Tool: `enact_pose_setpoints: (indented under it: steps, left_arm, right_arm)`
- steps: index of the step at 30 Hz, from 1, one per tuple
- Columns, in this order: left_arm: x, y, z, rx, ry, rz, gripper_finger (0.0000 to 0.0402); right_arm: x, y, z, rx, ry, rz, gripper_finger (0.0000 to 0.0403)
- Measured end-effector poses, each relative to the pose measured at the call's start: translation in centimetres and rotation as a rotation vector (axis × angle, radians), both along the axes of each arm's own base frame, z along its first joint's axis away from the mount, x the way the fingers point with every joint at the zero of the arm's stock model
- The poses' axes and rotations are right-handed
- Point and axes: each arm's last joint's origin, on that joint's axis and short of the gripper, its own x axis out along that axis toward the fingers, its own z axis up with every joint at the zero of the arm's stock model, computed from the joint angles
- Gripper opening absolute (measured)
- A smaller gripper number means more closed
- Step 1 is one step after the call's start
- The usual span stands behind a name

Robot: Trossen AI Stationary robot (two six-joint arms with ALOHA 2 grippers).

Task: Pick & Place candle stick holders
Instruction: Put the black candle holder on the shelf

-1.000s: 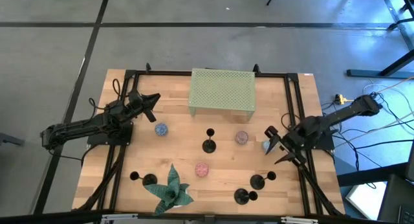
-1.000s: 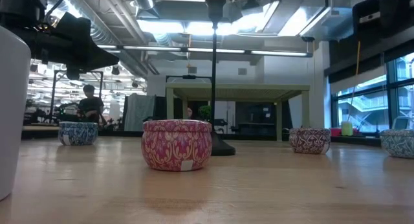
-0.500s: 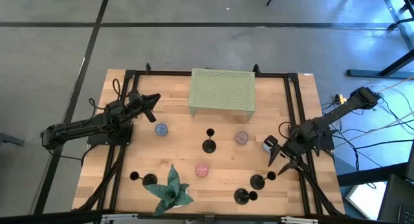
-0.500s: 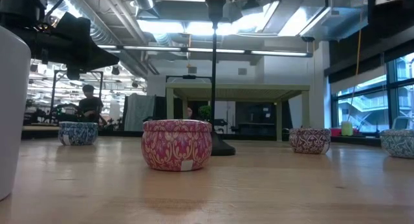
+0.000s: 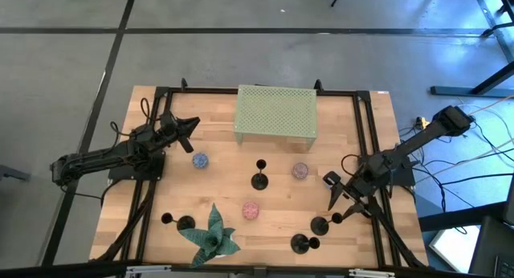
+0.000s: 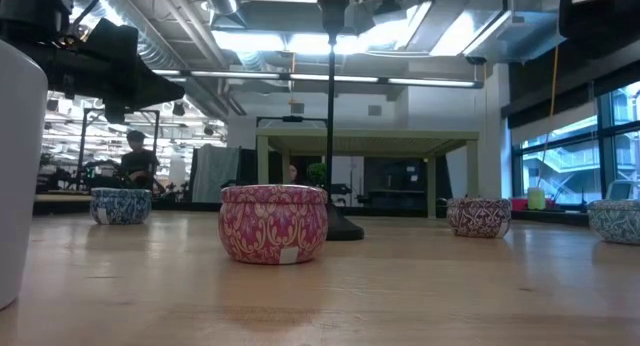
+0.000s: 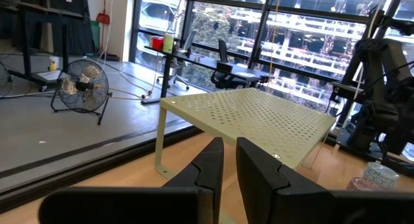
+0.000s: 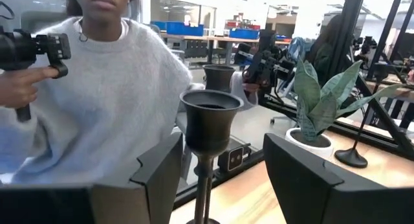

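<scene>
One holder (image 8: 208, 120) btwn open right gripper (image 8: 220, 169) fingers (not gripped).

Both arms are dark, slim and jointed. Black cables loop beside the left arm (image 5: 108, 159), left of frame; more trail past the right arm (image 5: 409, 149), far right. Left gripper fingers (image 7: 259, 175): matte black, angular, faceted. Right gripper fingers (image 8: 158, 169): same.

The left arm lies stretched along the table's 9 o'clock side, its left gripper (image 5: 189, 124) pointing toward 2 o'clock with the fingers (image 7: 253, 169) nearly together. The right arm reaches in from 3 o'clock, its right gripper (image 5: 337, 195) spread wide, aimed toward 7 o'clock.
</scene>
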Motion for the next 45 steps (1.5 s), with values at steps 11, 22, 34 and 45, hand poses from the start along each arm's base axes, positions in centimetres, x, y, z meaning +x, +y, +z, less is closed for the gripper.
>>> enact_pose_setpoints:
  steps: [11, 22, 34, 45]
  left_arm:
    - [0.0, 0.0, 0.0, 0.0, 0.0, 0.0, 0.0037]
    - [0.0, 0.0, 0.0, 0.001, 0.0, 0.0, 0.0037]
    - [0.0, 0.0, -0.3, -0.009, 0.028, 0.0, 0.0037]
    - [0.0, 0.0, -0.3, -0.009, 0.029, 0.0, 0.0037]
  right_arm:
    - [0.8, 0.5, -0.3, 0.03, 0.006, 0.002, 0.0218]
    - [3.0, 1.9, 0.5, -0.014, 0.084, 0.034, 0.0218]
    - [3.2, 2.0, 0.2, 0.011, 0.159, 0.035, 0.0164]
    - [3.2, 2.1, 0.2, 0.015, 0.167, 0.036, 0.0102]
